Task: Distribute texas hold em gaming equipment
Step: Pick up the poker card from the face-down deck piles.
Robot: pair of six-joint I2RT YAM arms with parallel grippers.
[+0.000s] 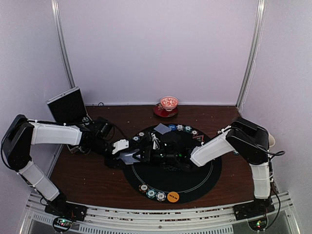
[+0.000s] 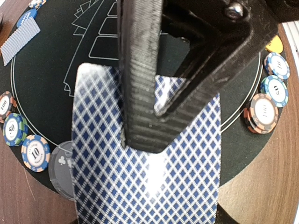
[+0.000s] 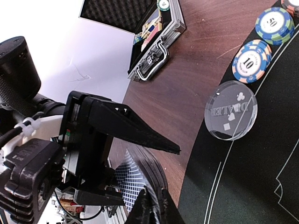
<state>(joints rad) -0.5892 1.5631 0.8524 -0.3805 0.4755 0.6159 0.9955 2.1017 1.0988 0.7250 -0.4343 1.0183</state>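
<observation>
nearest the left wrist lens, a deck of playing cards [image 2: 140,186] fills the lower view, blue-diamond back towards us. it is raised over the left part of the black mat [image 2: 46,84].

from the right wrist we see the deck bowed in the gap of the left gripper [image 3: 149,176]. the left fingers [image 3: 131,128] stand well apart and the deck spans them, so the hold appears to be on two opposite edges.

the right gripper [image 2: 145,142] reaches in from the right. its fingers [image 2: 138,84] draw to a narrow v, tips almost together and touching the deck's back. both lie on the visible side, and we cannot tell whether any edge is caught between them.

a clear dealer disc [image 3: 230,110] lies at the mat's left rim, just beside stacked poker chips [image 3: 250,60]. a card [image 2: 21,41] lies flat on the far part of the mat. an orange disc [image 1: 173,197] sits at the near rim.
</observation>
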